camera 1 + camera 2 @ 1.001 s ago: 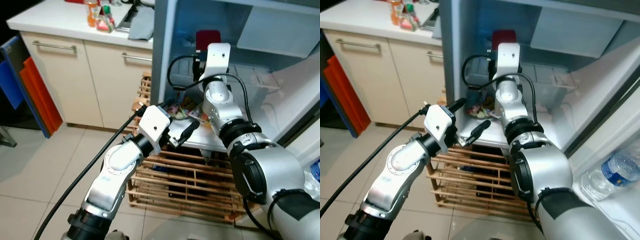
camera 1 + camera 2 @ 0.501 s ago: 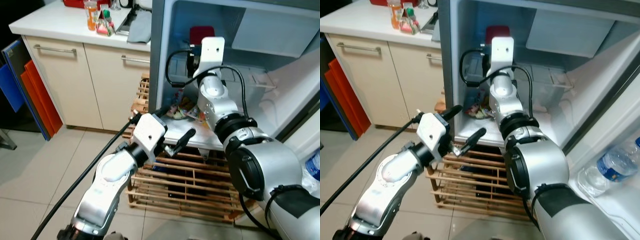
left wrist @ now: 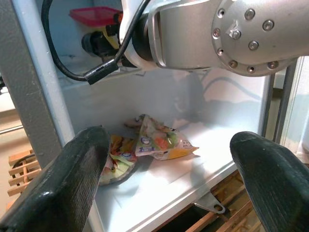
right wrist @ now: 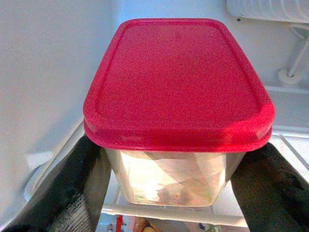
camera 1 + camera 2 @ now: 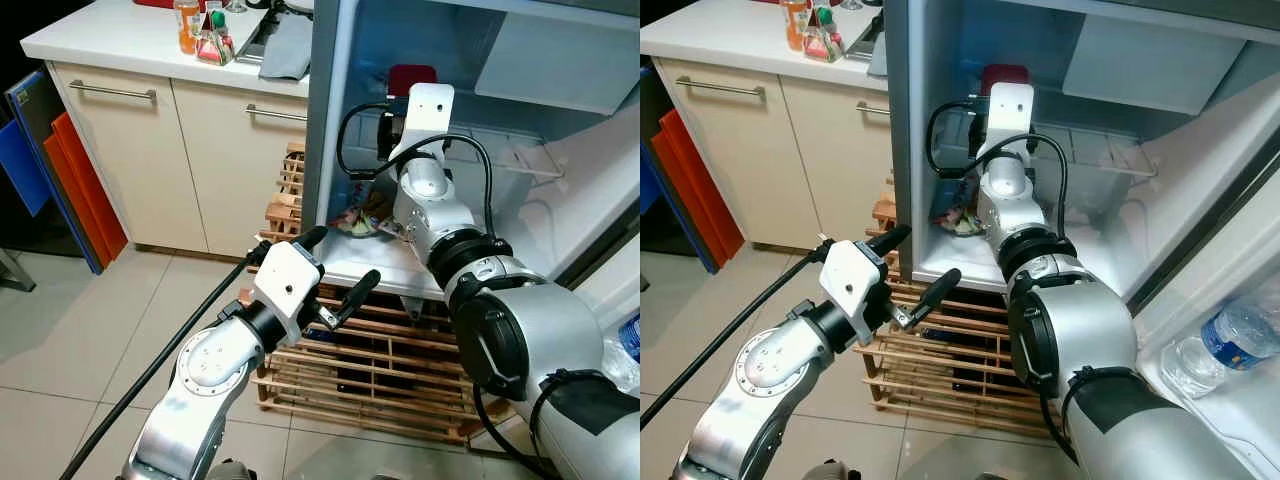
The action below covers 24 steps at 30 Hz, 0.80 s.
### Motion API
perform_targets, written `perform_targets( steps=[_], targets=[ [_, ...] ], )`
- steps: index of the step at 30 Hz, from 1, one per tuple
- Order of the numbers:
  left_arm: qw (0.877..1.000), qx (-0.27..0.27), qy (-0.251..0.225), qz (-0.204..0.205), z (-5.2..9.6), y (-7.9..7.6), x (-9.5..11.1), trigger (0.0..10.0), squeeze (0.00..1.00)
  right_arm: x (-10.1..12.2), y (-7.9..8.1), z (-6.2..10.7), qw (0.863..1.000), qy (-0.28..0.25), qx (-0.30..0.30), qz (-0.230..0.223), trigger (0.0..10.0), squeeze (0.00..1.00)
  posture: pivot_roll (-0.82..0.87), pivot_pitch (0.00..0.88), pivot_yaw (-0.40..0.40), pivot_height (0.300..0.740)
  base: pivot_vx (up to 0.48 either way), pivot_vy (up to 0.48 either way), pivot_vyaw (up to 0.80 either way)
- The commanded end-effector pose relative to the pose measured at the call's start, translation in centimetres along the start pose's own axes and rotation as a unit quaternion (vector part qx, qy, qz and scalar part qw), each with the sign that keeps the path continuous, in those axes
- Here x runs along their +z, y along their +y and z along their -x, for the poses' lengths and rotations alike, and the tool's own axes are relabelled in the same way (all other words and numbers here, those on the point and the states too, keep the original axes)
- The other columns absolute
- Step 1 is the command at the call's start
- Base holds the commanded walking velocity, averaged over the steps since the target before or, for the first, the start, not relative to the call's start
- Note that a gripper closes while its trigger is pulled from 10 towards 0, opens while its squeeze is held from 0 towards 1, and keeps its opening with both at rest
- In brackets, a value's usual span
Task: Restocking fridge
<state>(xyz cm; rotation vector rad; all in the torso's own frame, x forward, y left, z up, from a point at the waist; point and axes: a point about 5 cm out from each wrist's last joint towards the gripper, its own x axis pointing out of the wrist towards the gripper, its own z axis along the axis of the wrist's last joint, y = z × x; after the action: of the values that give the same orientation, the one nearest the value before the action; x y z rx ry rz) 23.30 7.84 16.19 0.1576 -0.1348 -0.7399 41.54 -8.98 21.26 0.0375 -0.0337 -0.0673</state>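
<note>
My right gripper (image 4: 169, 179) is closed on the clear rectangular plastic container with the red lid (image 4: 176, 87): one black finger (image 4: 72, 193) lies against each side wall of the tub, below the lid rim. The container sits upright between the fingers, inside the open grey fridge (image 5: 330, 100), at the far end of the compartment and above the white lower shelf (image 5: 385, 270). Pale contents show through its clear wall; I cannot tell what they are. My right arm (image 5: 440, 220) reaches forward from the near right into the compartment.

My left gripper (image 5: 340, 270) is open and holds nothing. Its two black fingers (image 3: 72, 174) are spread wide, just in front of the near edge of the white lower shelf, at the left side of the fridge opening. Beyond them, on that shelf, lie crumpled colourful printed snack packets (image 3: 154, 145), towards the left wall of the compartment.

Below the fridge opening stands a slatted wooden crate rack (image 5: 380, 370) on the pale tiled floor (image 5: 90, 320). To the left is a cream kitchen cabinet with metal bar handles (image 5: 130, 150) under a white countertop (image 5: 110, 40), which carries small bottles (image 5: 200, 30) and a grey folded cloth (image 5: 290, 45). At the near right, a clear plastic water bottle with a blue label (image 5: 1235, 340) sits in the fridge door.
</note>
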Motion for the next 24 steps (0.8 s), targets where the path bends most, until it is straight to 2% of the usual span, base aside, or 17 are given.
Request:
perform_targets(
  steps=[1, 15, 21, 24],
  targets=[
    [1.0, 0.003, 0.003, 0.0, 0.2, -0.2, 0.2, 10.0, 0.0, 1.5, 0.7, -0.2, 1.0, -0.024, 0.01, -0.008, 10.0, 1.0, 0.26, 0.066, -0.085, 0.74, 0.0, 0.0, 0.0],
    [1.0, 0.008, 0.004, -0.004, -0.3, 0.2, 0.3, 10.0, 0.0, 2.7, 0.8, -0.4, 0.999, -0.046, 0.018, 0.005, 10.0, 1.0, 0.25, 0.044, -0.091, 0.74, 0.0, 0.0, 0.0],
    [1.0, 0.012, -0.001, -0.009, -0.8, 0.5, 0.3, 10.0, 0.0, 2.4, 0.6, -0.3, 0.999, -0.046, 0.012, -0.005, 10.0, 1.0, 0.24, 0.023, -0.097, 0.74, 0.0, 0.0, 0.0],
    [1.0, 0.015, -0.006, -0.012, -1.2, 0.9, 0.4, 10.0, 0.0, 1.5, 0.2, -0.1, 0.999, -0.044, 0.002, -0.013, 10.0, 1.0, 0.22, 0.0, -0.098, 0.74, 0.0, 0.0, 0.0]
  ],
)
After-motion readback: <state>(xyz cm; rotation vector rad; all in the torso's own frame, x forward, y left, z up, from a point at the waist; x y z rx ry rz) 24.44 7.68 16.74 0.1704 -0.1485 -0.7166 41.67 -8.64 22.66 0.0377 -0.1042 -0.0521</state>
